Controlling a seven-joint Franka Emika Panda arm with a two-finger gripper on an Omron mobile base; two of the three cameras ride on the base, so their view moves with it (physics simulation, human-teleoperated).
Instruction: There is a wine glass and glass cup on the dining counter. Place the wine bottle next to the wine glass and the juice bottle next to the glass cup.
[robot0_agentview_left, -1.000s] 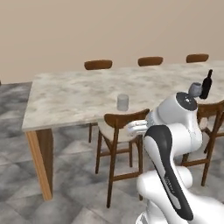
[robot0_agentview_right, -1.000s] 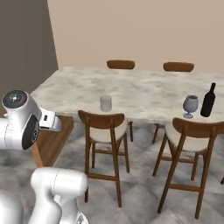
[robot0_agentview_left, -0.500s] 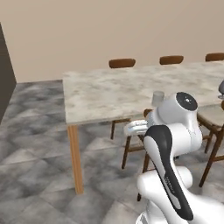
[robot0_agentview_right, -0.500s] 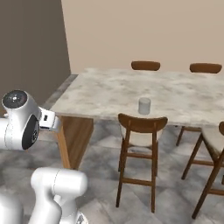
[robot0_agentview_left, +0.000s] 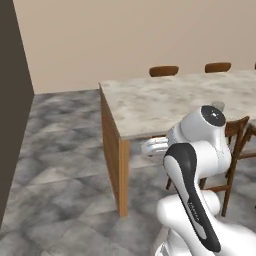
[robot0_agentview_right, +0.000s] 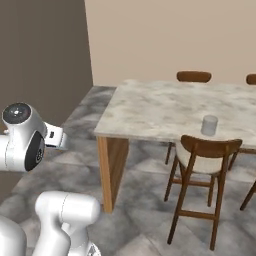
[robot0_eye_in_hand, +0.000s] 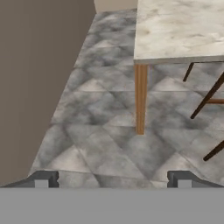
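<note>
Beside the dining counter (robot0_agentview_right: 150, 112) corner, arm folded close, end effector (robot0_eye_in_hand: 111, 178) spread wide, empty, aimed down at grey floor (robot0_eye_in_hand: 109, 144)

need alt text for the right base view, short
A glass cup stands on the marbled dining counter, near its front edge behind a wooden chair. The counter's wooden leg stands on a grey tiled floor, with a beige wall behind and the white arm at lower left.
</note>
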